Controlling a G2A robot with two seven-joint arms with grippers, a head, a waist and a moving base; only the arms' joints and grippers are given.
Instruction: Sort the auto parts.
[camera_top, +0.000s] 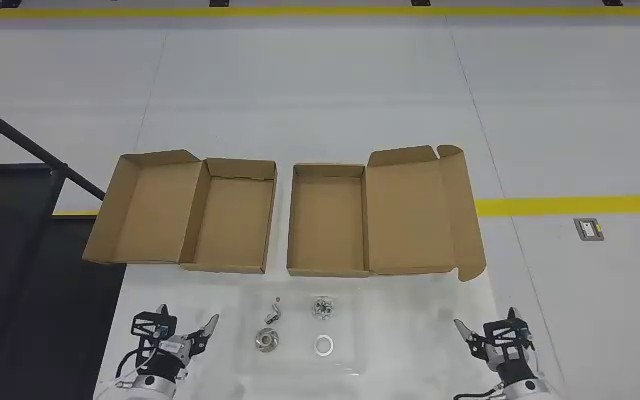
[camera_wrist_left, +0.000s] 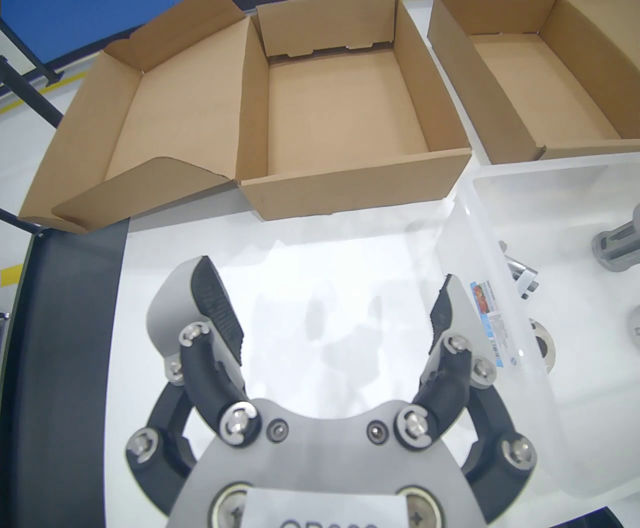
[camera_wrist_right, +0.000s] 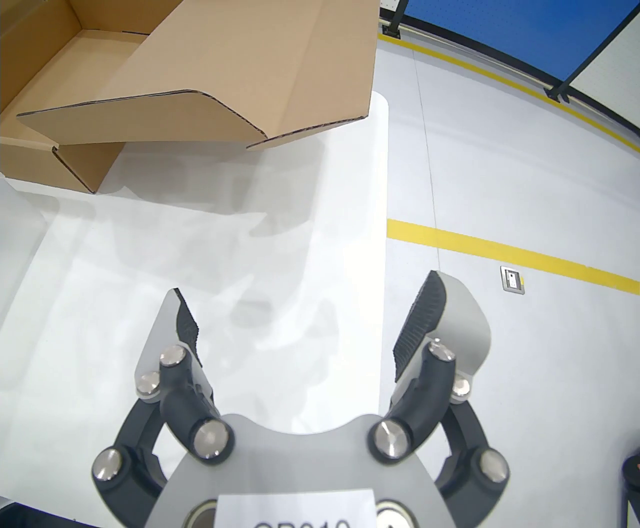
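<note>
Several small metal auto parts lie in a clear plastic bin (camera_top: 296, 362) at the table's front middle: a bracket (camera_top: 273, 315), a toothed piece (camera_top: 322, 306), a flanged disc (camera_top: 265, 340) and a ring (camera_top: 324, 345). In the left wrist view the bin wall (camera_wrist_left: 492, 235) shows the bracket (camera_wrist_left: 522, 276), the disc (camera_wrist_left: 544, 346) and a grey cylindrical part (camera_wrist_left: 616, 245). My left gripper (camera_top: 175, 328) (camera_wrist_left: 325, 272) hovers open over bare table left of the bin. To the bin's right, my right gripper (camera_top: 492, 330) (camera_wrist_right: 305, 287) stands open near the table's right edge, holding nothing.
Two open cardboard boxes sit behind the bin: the left box (camera_top: 230, 215) (camera_wrist_left: 340, 100) with its lid (camera_top: 150, 205) folded outward, the right box (camera_top: 327, 220) (camera_wrist_left: 540, 85) with its lid (camera_top: 415, 210) (camera_wrist_right: 225, 65) overhanging the right side. The table edge (camera_wrist_right: 387, 200) borders grey floor.
</note>
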